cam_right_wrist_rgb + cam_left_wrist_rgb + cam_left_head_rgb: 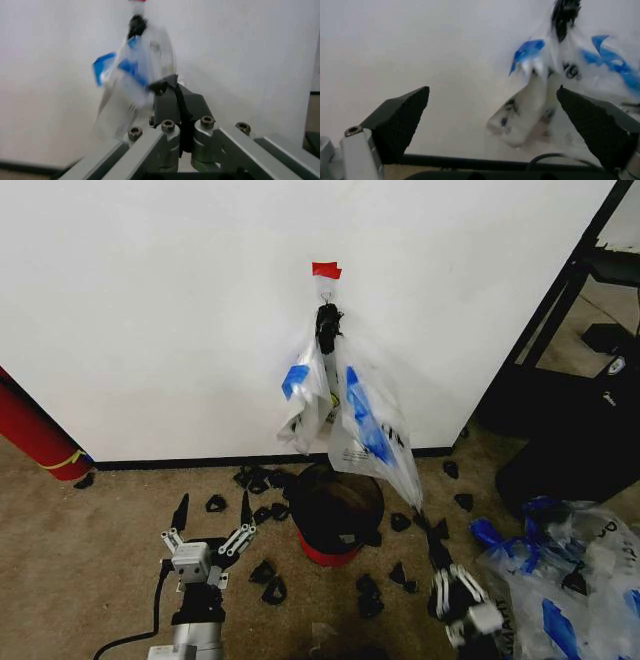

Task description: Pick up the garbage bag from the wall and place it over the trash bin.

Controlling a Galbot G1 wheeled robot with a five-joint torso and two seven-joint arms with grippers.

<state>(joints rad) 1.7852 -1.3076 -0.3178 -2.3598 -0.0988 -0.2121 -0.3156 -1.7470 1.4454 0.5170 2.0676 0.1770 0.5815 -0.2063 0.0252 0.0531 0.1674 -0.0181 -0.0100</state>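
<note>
The garbage bag hangs on the white wall from a dark knot under a red tape piece. Its lower corner is stretched down and to the right. My right gripper is shut on that corner, and in the right wrist view the closed fingers pinch the plastic of the garbage bag. The black trash bin with a red base stands on the floor just below the bag. My left gripper is open, low and left of the bin, facing the garbage bag between its wide-apart pads.
Several small black clips lie scattered on the carpet around the bin. A big red cylinder leans at the far left. A heap of clear-and-blue plastic bags lies at the right, beside a black rack.
</note>
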